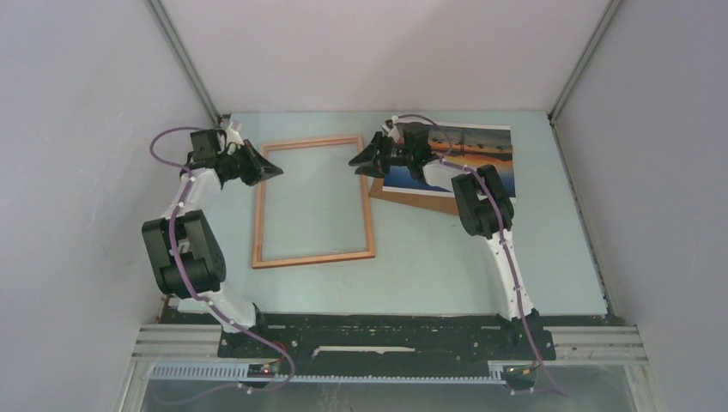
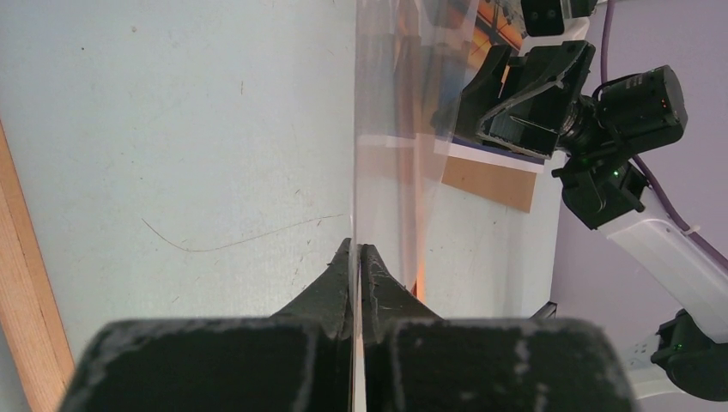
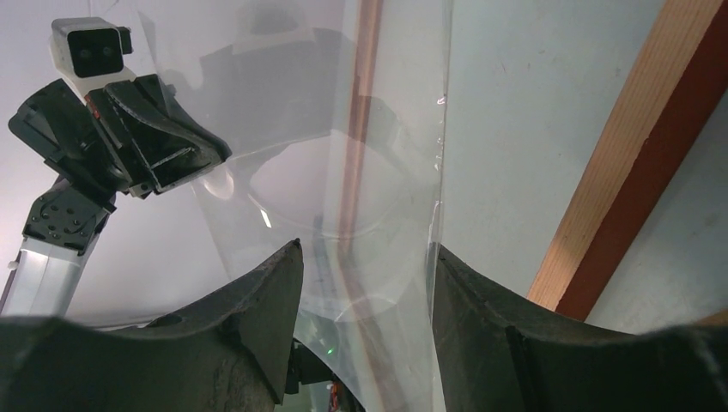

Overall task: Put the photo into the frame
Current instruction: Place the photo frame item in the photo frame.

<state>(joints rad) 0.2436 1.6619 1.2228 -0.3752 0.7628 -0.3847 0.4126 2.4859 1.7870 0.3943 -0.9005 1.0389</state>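
The reddish-brown wooden frame (image 1: 313, 202) lies flat on the table between the two arms, and its rail also shows in the wrist views (image 2: 21, 257) (image 3: 635, 180). The sunset photo (image 1: 481, 154) rests on a brown backing board (image 1: 421, 200) at the back right, under the right arm. My left gripper (image 1: 279, 170) (image 2: 356, 249) is shut on the edge of a clear sheet (image 2: 354, 129), held above the frame's top left. My right gripper (image 1: 354, 163) (image 3: 369, 249) stands open, with the bowed clear sheet (image 3: 378, 172) passing between its fingers.
Grey walls close in the pale blue table (image 1: 446, 266) on three sides. The right arm's links (image 1: 485, 206) hang over the backing board's near corner. Both arm bases sit on the black rail (image 1: 386, 339) at the near edge.
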